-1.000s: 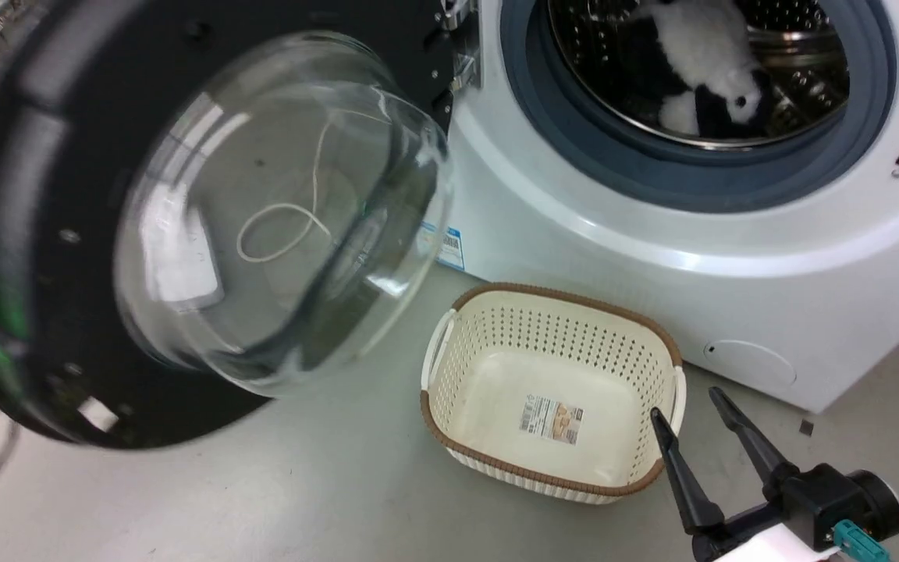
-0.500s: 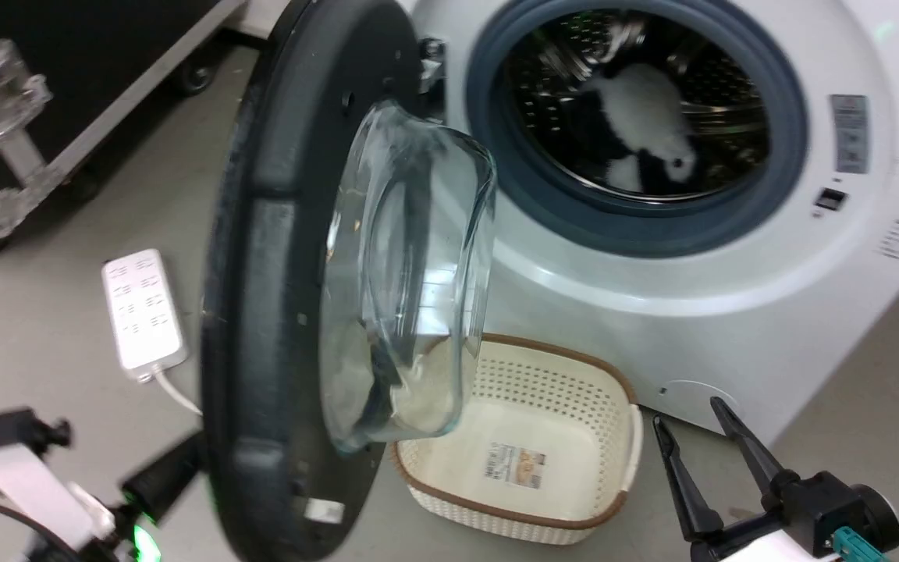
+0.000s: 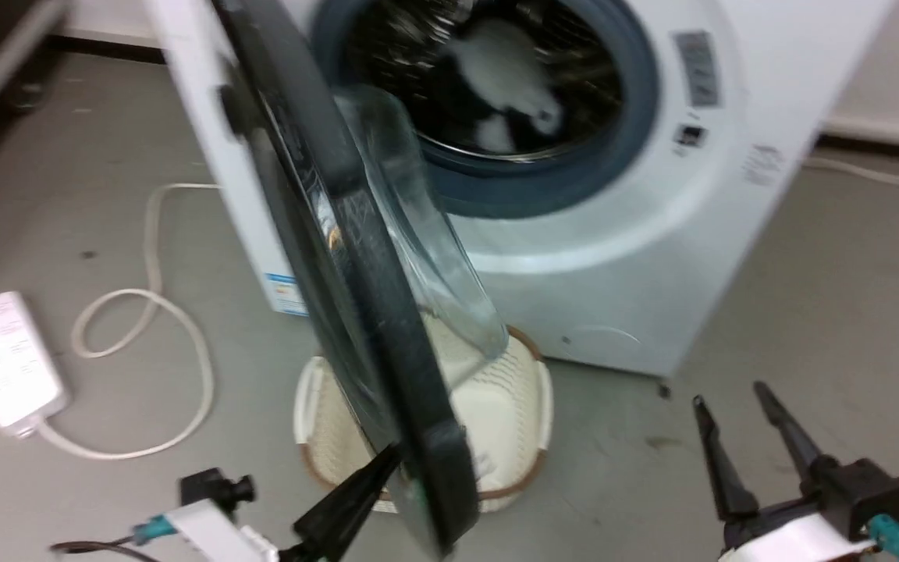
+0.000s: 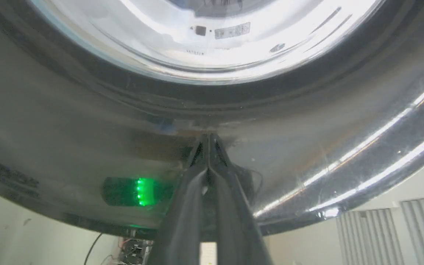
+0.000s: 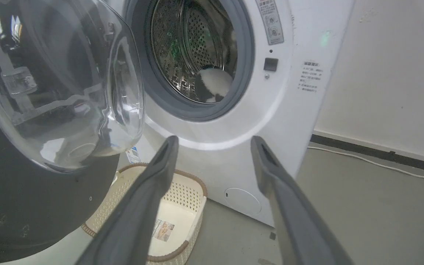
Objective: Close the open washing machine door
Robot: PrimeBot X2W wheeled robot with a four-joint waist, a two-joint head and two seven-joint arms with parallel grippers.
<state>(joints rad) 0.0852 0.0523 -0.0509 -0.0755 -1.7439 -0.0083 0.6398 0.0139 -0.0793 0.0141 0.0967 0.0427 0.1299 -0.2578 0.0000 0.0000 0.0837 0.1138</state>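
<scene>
Already the door [image 3: 410, 390] stood differently. A second ago its inner face and glass bowl lay broad toward the head camera, swung wide. Half a second ago it showed nearly edge-on. Now it slanted in toward the washer [image 3: 613, 257], the bowl overlapping the left of the drum mouth. The head camera had itself swung right across these moments, so some of that shift was viewpoint. Even so, the gap between door and washer front had plainly narrowed.

Left pincer [image 3: 387, 462] was absent a second ago and low at the left half a second ago. Now it sat under the door's lower edge. From its wrist camera, the left pincer [image 4: 208, 140] had both fingers pressed together, holding nothing, tips touching the glossy black outer rim. A green light was reflected just beside them.

Right pincer [image 3: 730, 394] hung at lower right as before, fingers spread and empty, well apart from the door.

Basket [image 3: 545, 390] sat on the floor beneath the door's sweep. A black-and-white toy [image 3: 504, 70] lay in the drum.

Judgement: push under way, door roughly half closed, not latched. The shove needs to carry through until the door seats. On so slick a rim the tips could skid off.
</scene>
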